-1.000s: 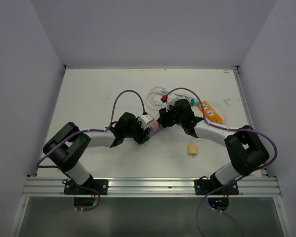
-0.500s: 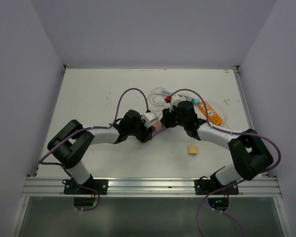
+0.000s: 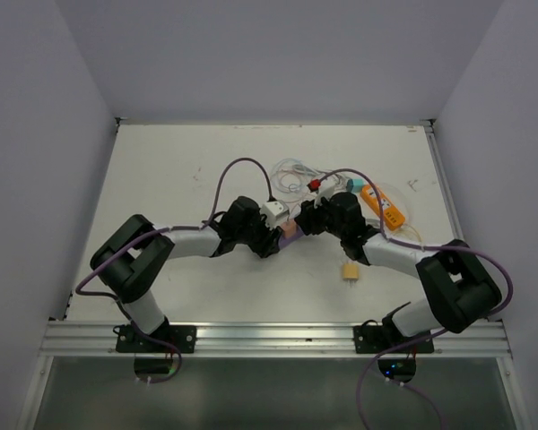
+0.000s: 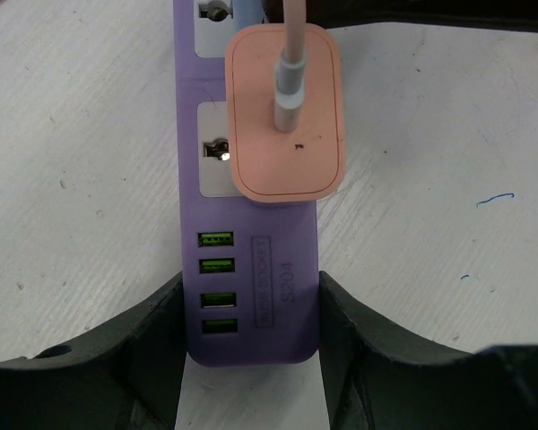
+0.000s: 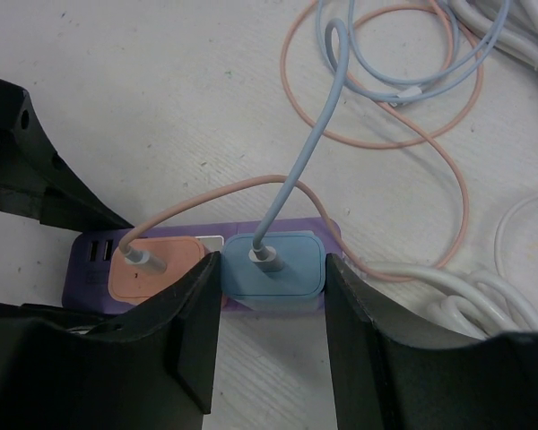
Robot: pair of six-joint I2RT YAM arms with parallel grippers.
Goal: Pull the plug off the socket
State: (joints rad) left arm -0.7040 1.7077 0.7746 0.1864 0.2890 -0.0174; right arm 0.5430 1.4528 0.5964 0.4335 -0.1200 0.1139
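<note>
The strip, purple, lies flat on the white surface near its middle, between the two arms. The left tool is clenched on the strip's end: its black fingers press against both long sides, beside the four green USB ports. Just past those ports sits the pink plug, seated in the strip, its pink cord rising from the middle of its face. One free socket shows at the plug's left edge.

In the right wrist view, the blue plug stands in the strip right beside the pink plug, the two touching or nearly so. The right tool comes from the opposite side and grasps the blue plug, one finger against each of its sides. The plug sits fully down in its socket. Its blue cord runs away across the surface and loops together with the pink cord. White cords lie to the right of the strip.

From above, the two tools meet over the strip. Beyond the right arm lie an orange device and a coil of pale cords. A small yellow item sits alone nearer the bases.
</note>
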